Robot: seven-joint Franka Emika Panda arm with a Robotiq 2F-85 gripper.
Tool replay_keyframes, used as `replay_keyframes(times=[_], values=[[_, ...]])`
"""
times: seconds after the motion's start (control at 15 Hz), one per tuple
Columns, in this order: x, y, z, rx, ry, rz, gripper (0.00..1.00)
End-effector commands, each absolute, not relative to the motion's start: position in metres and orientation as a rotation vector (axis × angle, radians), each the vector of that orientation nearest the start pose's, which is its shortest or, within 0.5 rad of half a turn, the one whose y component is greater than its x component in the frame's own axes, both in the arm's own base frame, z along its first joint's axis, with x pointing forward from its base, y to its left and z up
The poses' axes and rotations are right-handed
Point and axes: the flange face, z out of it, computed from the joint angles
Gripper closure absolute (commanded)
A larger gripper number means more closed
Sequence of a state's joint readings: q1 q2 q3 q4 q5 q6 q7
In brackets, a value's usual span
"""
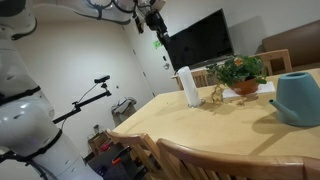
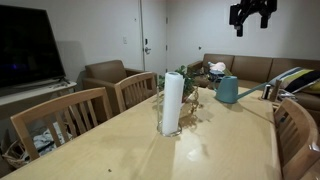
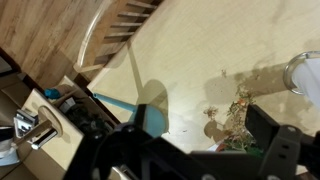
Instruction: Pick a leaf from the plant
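The plant is a small bushy green houseplant in a low orange-brown pot, standing on the far part of the wooden table. In an exterior view it is partly hidden behind the white cylinder, with its leaves showing. In the wrist view the plant lies far below, between the dark fingers. My gripper hangs high above the table, well away from the plant. It is open and empty in both exterior views and in the wrist view.
A teal watering can stands by the plant. The white cylinder stands beside it. Wooden chairs line the table. A TV is at the back.
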State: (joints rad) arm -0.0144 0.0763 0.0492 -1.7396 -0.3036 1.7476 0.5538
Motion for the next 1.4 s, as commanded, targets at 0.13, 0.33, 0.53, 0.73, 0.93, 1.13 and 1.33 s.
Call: replay_keyframes(times=[0.13,0.33,0.53,0.73,0.93,1.13,1.33], values=[[0.605,0.001,0.47,-3.408,0.785,0.021,0.0],[0.617,0.009,0.439,-3.453,0.792,0.036,0.0],[0.628,0.018,0.413,-3.497,0.794,0.033,0.0],[0.641,0.022,0.398,-3.516,0.826,-0.023,0.0],[0.636,0.021,0.391,-3.518,0.794,0.017,0.0],[0.641,0.021,0.39,-3.519,0.797,0.01,0.0],[0.643,0.02,0.391,-3.512,0.817,-0.012,0.0]])
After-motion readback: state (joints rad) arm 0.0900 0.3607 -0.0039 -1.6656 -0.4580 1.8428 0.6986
